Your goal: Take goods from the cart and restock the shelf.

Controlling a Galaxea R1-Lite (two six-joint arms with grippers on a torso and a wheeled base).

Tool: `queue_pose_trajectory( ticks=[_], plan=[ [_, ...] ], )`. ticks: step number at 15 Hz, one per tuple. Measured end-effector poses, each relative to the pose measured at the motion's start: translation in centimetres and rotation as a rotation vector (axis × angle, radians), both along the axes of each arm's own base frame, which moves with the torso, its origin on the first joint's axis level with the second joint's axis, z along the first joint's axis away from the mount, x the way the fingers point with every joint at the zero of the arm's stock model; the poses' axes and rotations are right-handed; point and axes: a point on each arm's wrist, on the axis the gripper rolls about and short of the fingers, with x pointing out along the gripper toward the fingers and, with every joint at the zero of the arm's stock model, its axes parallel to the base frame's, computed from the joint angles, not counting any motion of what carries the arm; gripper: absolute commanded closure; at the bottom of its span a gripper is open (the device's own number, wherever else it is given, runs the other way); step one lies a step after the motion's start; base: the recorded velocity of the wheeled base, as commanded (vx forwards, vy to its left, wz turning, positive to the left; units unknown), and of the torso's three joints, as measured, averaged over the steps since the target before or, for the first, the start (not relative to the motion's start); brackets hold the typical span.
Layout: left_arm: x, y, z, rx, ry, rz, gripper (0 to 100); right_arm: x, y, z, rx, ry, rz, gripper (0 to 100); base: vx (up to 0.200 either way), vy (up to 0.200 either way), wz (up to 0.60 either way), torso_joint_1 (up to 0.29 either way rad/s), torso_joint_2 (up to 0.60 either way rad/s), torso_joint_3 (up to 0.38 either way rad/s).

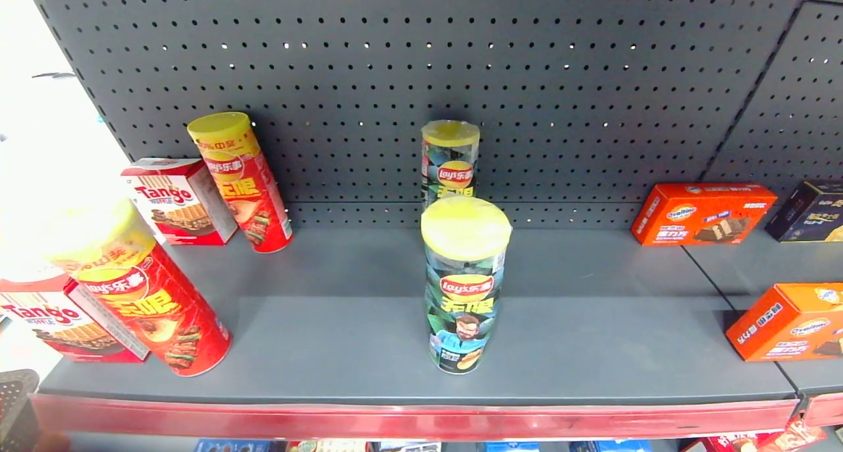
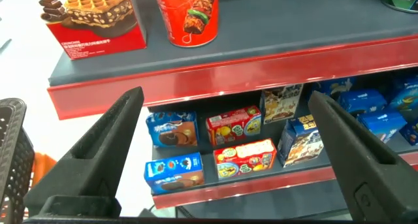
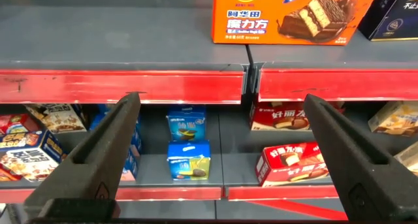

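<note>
Grey shelf [image 2: 294,21] beyond left tool [image 2: 225,95]

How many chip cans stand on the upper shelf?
4: front red can at the left edge, rear red can behind it, front green can mid-shelf, rear green can behind it against the pegboard. None looks hidden.

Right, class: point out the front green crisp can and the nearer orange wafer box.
front green crisp can [image 1: 465,294]: head view, its label.
nearer orange wafer box [image 1: 784,320]: head view, its printed face.
</note>
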Motion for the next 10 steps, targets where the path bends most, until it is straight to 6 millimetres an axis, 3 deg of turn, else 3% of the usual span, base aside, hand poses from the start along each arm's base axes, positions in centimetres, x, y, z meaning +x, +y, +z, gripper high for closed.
queue_pose_trajectory(
  ticks=[10],
  plan=[
    [0.0,0.0,0.0,-0.002,0.0,0.0,0,0.0,0.0,0.0,0.001,0.0,0.002,0,0.0,0.0,0.0,0.0,0.0,0.0]
  ],
)
